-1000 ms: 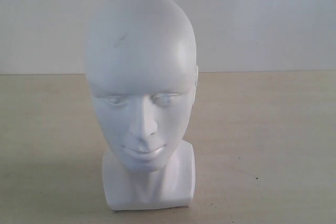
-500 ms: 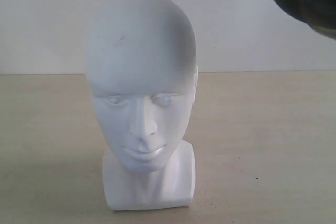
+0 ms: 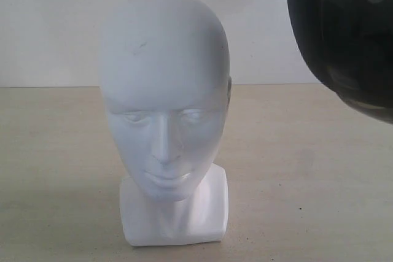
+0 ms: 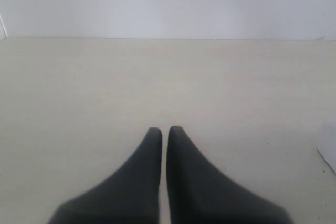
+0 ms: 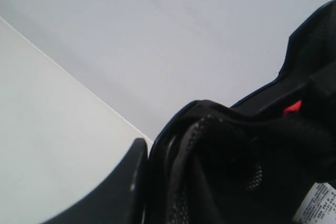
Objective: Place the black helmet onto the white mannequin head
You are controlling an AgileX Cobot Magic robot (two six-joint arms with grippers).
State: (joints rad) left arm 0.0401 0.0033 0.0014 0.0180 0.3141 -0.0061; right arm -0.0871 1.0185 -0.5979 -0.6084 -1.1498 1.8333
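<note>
The white mannequin head (image 3: 163,90) stands upright on its squarish base in the middle of the table, facing the exterior camera. The black helmet (image 3: 344,35) hangs in the air at the upper right, beside and apart from the head, partly cut off by the frame edge. In the right wrist view my right gripper (image 5: 157,166) is shut on the helmet's rim (image 5: 178,129). One finger (image 5: 128,182) lies against the outer shell and the other is hidden in the padded lining (image 5: 236,161). My left gripper (image 4: 164,129) is shut and empty, low over the bare table.
The pale wooden table (image 3: 307,182) stretches all round the head, with a white wall (image 3: 49,23) behind it. A white corner (image 4: 328,150) shows at the edge of the left wrist view.
The helmet has come into the exterior view from the upper right, moving down and to the left toward the head. The mannequin head has not moved.
</note>
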